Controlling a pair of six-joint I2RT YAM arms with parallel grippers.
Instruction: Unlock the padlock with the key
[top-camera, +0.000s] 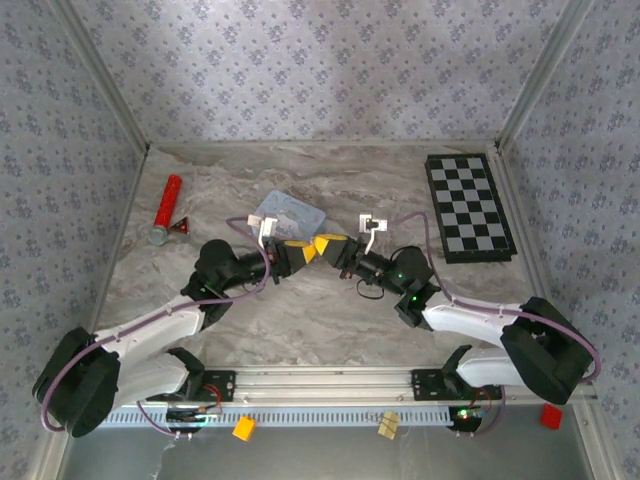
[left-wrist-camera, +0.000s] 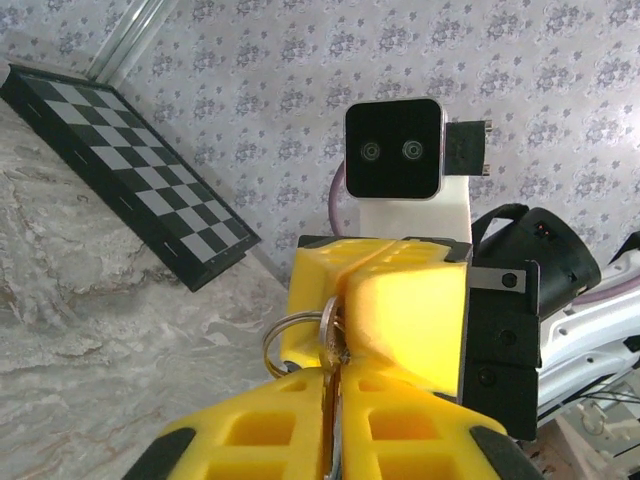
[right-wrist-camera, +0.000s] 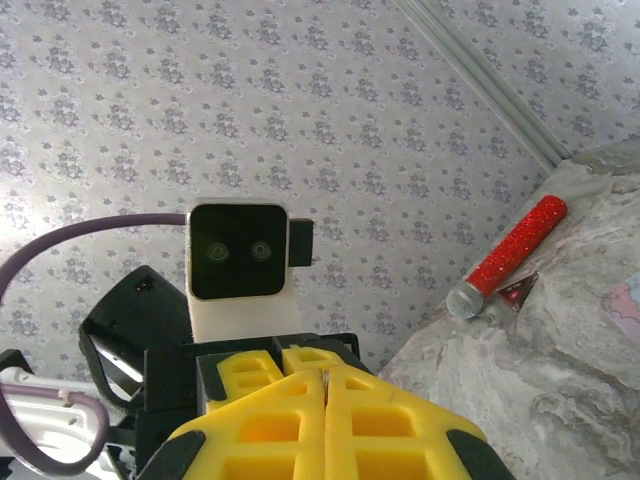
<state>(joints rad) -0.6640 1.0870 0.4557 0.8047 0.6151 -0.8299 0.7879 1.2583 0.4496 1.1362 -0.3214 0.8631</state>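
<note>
Both grippers meet tip to tip above the middle of the table. My left gripper (top-camera: 303, 252) (left-wrist-camera: 335, 375) has its yellow fingers pressed together on the key (left-wrist-camera: 330, 322), a thin grey metal sliver seen edge-on. The key's silvery ring (left-wrist-camera: 283, 338) hangs out to the left. My right gripper (top-camera: 322, 246) (left-wrist-camera: 347, 270) (right-wrist-camera: 325, 375) faces it, shut, its tips touching the key's head. I see no padlock; I cannot tell whether one sits between the right fingers.
A pale blue tin (top-camera: 288, 213) lies just behind the grippers. A red cylinder with a silver end (top-camera: 167, 208) (right-wrist-camera: 510, 255) and a small red triangular piece (top-camera: 182, 227) lie at the left. A chessboard (top-camera: 468, 207) (left-wrist-camera: 140, 190) sits at the back right.
</note>
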